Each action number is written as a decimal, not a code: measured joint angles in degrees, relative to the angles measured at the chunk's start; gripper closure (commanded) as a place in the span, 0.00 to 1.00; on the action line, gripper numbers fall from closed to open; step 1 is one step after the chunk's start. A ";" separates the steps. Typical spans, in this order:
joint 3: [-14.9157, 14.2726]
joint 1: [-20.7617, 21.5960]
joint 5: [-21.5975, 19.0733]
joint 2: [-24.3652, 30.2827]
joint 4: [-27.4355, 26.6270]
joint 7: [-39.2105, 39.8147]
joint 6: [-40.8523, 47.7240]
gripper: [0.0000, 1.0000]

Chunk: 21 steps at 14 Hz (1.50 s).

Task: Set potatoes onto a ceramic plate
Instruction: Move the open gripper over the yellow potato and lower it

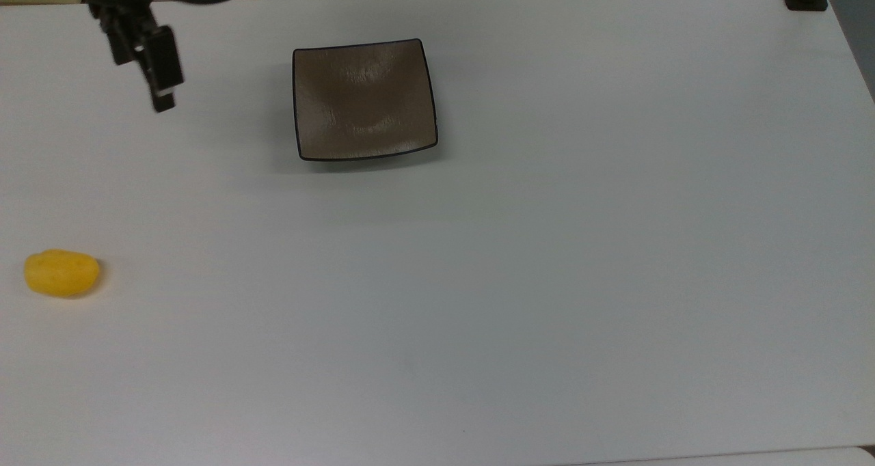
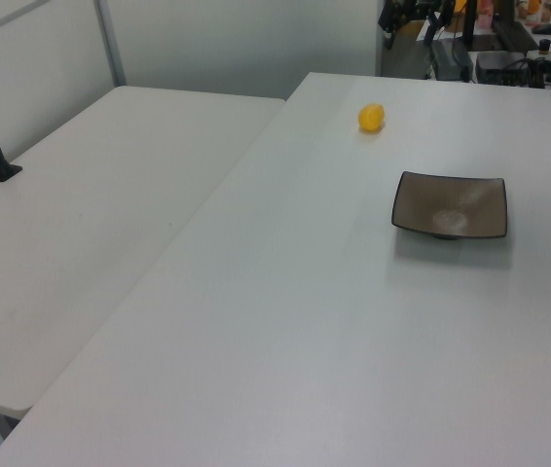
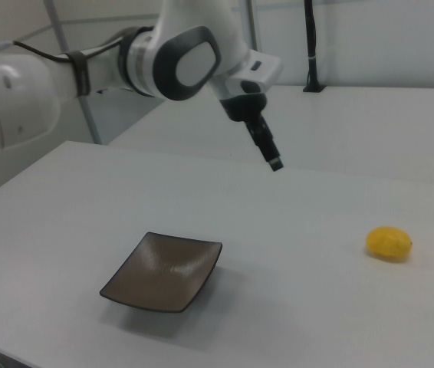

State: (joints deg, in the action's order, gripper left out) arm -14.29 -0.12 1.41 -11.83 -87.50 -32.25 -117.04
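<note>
Here, in the top view, the potato point(image 1: 61, 272) lies on the white table point(image 1: 547, 281) near the top view's left edge, a small bright yellow oval lump with a smooth, faintly bumpy skin, resting on its side. The ceramic plate point(image 1: 364, 99) sits well apart from it, toward the upper middle: square, glossy brown-taupe, thin black rim, edges curling upward, fine streaks across its bare surface. The gripper point(image 1: 147, 66) hangs above the table to the top view's left of the plate, dark, pointing downward; whether its fingers are parted or together I cannot tell. In the left view, the potato point(image 2: 371, 118) sits far back on the table point(image 2: 285, 321), the plate point(image 2: 450, 205) nearer and to the left view's right of it, with a pale sheen at its centre. In the right view, the white arm point(image 3: 87, 69) reaches in from the right view's left, the gripper point(image 3: 267, 149) in the air above the table point(image 3: 294, 307), between the plate point(image 3: 163, 271) and the potato point(image 3: 389, 243), touching neither.
</note>
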 measured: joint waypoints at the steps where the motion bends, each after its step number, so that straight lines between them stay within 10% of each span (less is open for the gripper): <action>1: -0.13 -0.68 0.43 -1.72 1.46 -0.70 -0.73 0.00; 21: -2.80 -11.65 0.79 -34.01 19.84 -8.56 -23.18 0.00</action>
State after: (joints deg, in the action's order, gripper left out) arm -17.09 -11.77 2.20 -45.84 -67.67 -40.82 -140.22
